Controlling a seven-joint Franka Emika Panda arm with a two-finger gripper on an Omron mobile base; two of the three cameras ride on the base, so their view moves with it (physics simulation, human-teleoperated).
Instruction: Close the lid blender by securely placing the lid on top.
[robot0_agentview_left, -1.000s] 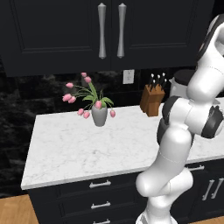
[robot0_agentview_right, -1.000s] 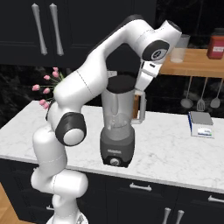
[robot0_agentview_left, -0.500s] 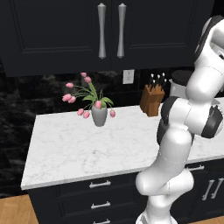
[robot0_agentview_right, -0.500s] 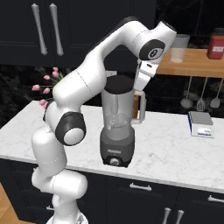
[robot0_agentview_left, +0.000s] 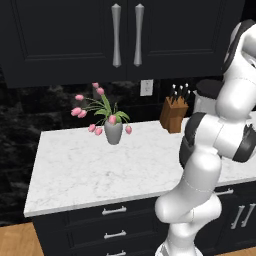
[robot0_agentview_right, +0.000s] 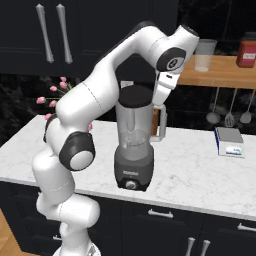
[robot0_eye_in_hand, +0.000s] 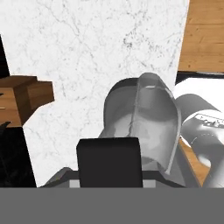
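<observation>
Blender (robot0_agentview_right: 134, 150): rounded dark grey base with a front knob, tall translucent grey tapered jar, side handle on its right. Stands near the front edge of the white marble counter (robot0_agentview_right: 200, 170). A small pale label sits above the knob; its writing is too small to read.

Lid (robot0_agentview_right: 136, 95): round, flat, black cap, held just over the jar's rim and matching its width.

Gripper (robot0_agentview_right: 161, 95): at the lid's right side, above the handle. The fingers are drawn narrow; they clasp the lid's edge.

Right base view adds: kitchen scale (robot0_agentview_right: 230, 143) toward the counter's right end; wooden shelf (robot0_agentview_right: 220, 70) carrying a clear cup (robot0_agentview_right: 203, 55) and a red jar (robot0_agentview_right: 248, 50); hanging utensils (robot0_agentview_right: 230, 112) beneath.

Left base view adds: grey vase of pink tulips (robot0_agentview_left: 111, 125) near the counter's back edge; wooden knife block (robot0_agentview_left: 175, 112) further right along it; wall outlet (robot0_agentview_left: 146, 87).

Hand view: looks down the jar (robot0_eye_in_hand: 146, 127), with the knife block at the left.
</observation>
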